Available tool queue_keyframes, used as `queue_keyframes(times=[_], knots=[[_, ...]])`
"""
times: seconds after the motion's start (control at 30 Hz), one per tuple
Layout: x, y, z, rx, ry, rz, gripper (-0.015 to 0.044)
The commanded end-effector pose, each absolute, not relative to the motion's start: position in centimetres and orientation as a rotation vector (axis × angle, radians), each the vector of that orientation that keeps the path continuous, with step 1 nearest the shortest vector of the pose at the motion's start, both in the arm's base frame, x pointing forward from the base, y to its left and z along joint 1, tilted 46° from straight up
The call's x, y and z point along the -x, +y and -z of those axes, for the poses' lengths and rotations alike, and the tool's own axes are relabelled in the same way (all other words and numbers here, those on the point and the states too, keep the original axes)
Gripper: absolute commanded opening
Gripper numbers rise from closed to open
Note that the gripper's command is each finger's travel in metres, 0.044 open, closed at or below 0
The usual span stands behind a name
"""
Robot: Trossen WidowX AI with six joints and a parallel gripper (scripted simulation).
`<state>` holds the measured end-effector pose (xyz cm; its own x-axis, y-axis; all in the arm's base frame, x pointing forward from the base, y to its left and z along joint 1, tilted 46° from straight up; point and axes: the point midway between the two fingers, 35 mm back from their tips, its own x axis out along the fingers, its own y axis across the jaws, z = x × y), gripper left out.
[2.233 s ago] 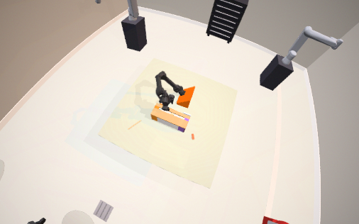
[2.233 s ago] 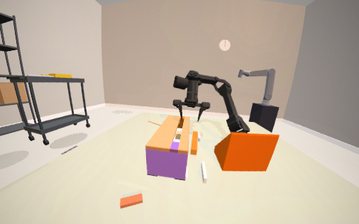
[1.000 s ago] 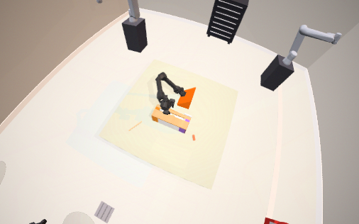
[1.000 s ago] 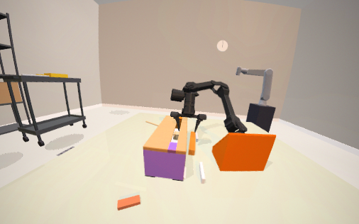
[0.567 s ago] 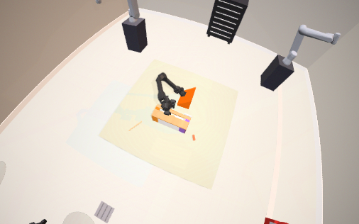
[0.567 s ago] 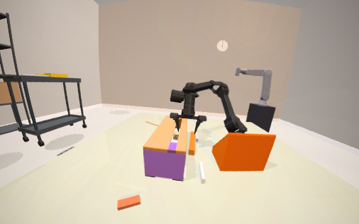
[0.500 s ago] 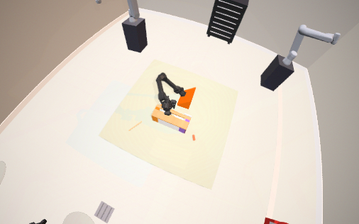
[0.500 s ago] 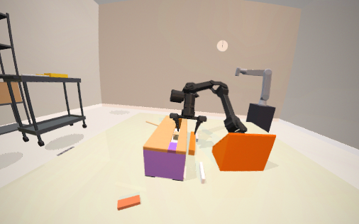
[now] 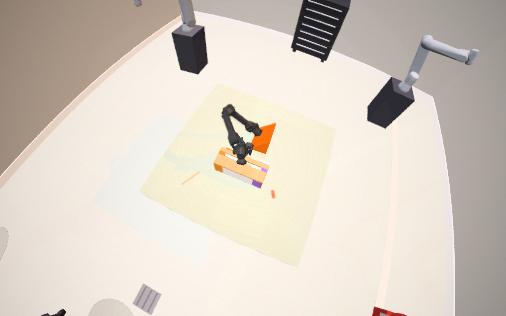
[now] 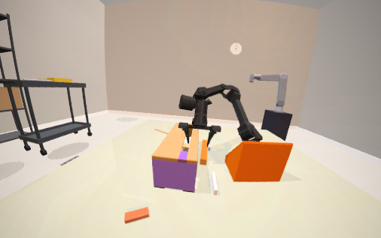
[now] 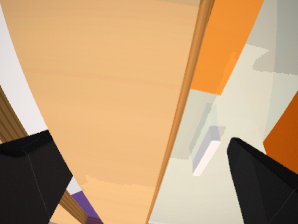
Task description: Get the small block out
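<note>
The box [image 9: 238, 169] [image 10: 175, 173] has a tan top with a long slot, a purple end nearest the exterior camera, and an orange far end. The wrist view shows a strip of its top [image 11: 110, 100] between the fingers. My gripper [image 10: 199, 144] [image 11: 162, 135] is open and empty, pointing down over the box. One finger is at the slot; the other is outside the box's side, towards the large orange piece. A small brownish patch [image 10: 185, 149] shows in the slot and may be the block; the wrist view does not show the block.
An orange strip [image 10: 204, 152] [image 11: 220, 50] and a white bar [image 10: 214, 184] [image 11: 206, 152] are beside the box. A large orange piece [image 9: 264, 140] [image 10: 262, 162] stands near the arm's base. A red-orange piece [image 9: 273, 194] [image 10: 137, 215] lies past the purple end; a thin stick [image 9: 190, 178] lies opposite.
</note>
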<state>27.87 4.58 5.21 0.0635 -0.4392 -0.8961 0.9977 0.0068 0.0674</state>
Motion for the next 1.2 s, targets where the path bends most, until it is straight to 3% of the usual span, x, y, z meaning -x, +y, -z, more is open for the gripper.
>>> queue_keyframes(times=[0.0, 1.17], knots=[[-27.7, 5.2, -4.4, -0.904, 0.825, 1.351, 0.0400], [-28.0, 11.7, 2.1, -0.909, 0.827, 1.349, 0.0400]])
